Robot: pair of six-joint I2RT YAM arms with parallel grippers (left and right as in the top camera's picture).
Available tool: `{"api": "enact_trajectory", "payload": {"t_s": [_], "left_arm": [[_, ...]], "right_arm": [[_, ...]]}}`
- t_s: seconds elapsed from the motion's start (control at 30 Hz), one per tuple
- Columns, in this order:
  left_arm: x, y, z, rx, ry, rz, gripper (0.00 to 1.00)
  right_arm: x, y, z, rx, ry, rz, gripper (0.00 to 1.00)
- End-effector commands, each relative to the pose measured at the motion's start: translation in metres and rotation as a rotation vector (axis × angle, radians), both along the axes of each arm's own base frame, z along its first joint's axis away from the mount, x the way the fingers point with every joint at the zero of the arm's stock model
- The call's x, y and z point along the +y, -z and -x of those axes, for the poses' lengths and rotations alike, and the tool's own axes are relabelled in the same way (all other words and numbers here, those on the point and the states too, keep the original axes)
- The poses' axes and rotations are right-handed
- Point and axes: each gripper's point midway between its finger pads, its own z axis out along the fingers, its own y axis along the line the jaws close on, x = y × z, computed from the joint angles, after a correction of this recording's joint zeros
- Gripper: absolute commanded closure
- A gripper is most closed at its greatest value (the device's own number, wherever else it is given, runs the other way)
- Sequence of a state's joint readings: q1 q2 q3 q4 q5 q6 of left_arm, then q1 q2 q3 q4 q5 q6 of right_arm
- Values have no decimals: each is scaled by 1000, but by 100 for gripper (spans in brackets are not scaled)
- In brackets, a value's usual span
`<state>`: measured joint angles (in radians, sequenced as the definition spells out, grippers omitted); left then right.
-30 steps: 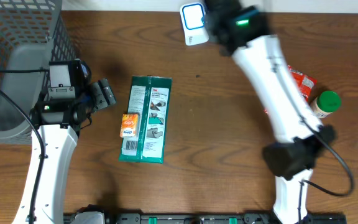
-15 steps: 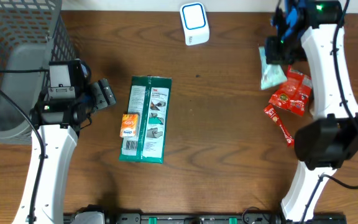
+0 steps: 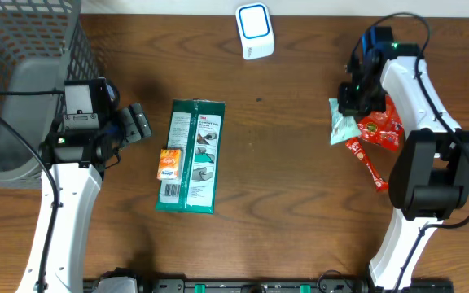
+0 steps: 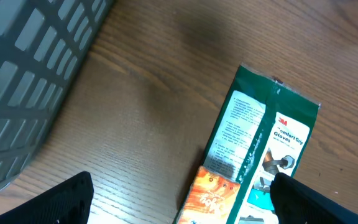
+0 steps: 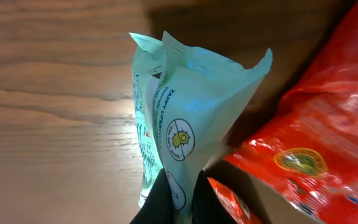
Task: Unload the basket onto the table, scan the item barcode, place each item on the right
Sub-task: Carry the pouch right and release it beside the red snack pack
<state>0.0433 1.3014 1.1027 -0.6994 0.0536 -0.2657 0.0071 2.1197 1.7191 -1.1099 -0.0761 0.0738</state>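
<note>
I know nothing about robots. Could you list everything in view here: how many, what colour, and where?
basket: one, grey mesh, far left
scanner: one, white and blue, far edge, middle
glove pack: one, green, centre
small packet: one, orange, at the glove pack's left edge
red packets: two visible, right side
pouch: one, pale green, held by the right gripper
table: one, brown wood
left gripper: open, empty, beside the basket
right gripper: shut on the pouch

Evenly and brightly lit from overhead, with only soft, short shadows on the brown bench (image 3: 283,203) and a mild sheen along its wood grain. Sharp from above; softer from the left wrist, slightly blurred at the grey basket (image 4: 30,74). From the right wrist, pale glare on the mint pouch (image 5: 191,137), dark shadow just above it.
</note>
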Motion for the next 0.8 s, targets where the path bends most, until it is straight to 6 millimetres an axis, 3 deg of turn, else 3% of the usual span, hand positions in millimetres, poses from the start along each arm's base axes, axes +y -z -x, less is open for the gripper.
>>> {"api": "enact_trajectory", "payload": {"t_s": [0.0,0.03,0.17,0.2,0.23,0.37,0.47,0.53,0.57,0.6,0.63,0.67,0.77], "left_arm": [[0,-8,-4,-21,2,3,9],[0,-8,-4,-21,2,3,9],[0,-8,-4,-21,2,3,9],[0,-8,-4,-21,2,3,9],[0,-8,-4,-21,2,3,9],[0,-8,-4,-21,2,3,9],[0,-8,-4,-21,3,3,9],[0,-8,-4,-21,2,3,9],[0,-8,-4,-21,2,3,9],[0,-8,-4,-21,3,3,9],[0,-8,-4,-21,3,3,9],[0,-8,-4,-21,2,3,9],[0,-8,-4,-21,2,3,9]], "right_arm": [[-18,20,12,31,39,60,98],[-22,24,14,35,42,79,95],[-34,29,18,47,48,139,64],[-36,28,17,40,50,148,46],[-36,27,15,34,50,149,40],[-36,7,-1,-12,54,146,31],[-13,-18,-12,-42,47,54,36],[10,-24,-13,-42,26,-56,47],[26,-25,-10,-31,11,-121,59],[33,-25,-7,-22,3,-145,63],[42,-20,-2,-3,-14,-155,77],[47,-16,1,6,-25,-152,83],[60,-1,9,25,-57,-150,85]]}}
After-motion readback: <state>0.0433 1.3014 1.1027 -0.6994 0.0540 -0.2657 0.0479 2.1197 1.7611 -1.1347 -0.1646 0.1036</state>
